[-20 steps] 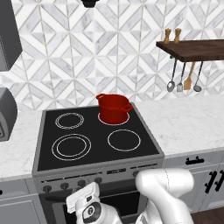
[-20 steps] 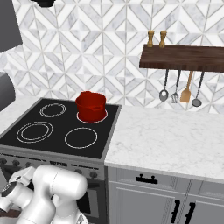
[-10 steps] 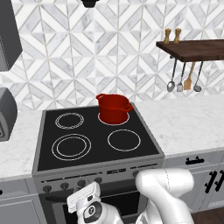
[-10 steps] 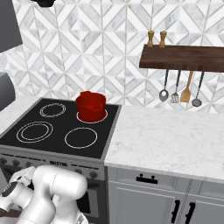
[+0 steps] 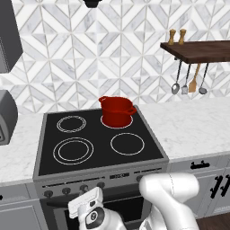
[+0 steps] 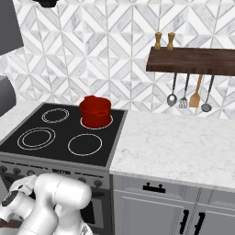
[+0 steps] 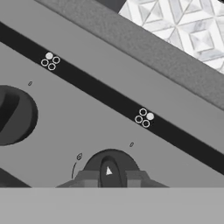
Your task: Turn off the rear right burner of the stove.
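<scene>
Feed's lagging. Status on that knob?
Jaws shut on the stove knob. Red pot sits on rear right burner. Nothing blocking.

We see our arm (image 5: 173, 193) as a chain of smooth, glossy white rounded shells, bulbous at the joints and with dark seams between segments. The hand (image 5: 90, 211) is a white block with a flat rectangular top and a round dark disc set into its face. From the right, the arm's shells look plump and pale grey-white.
</scene>
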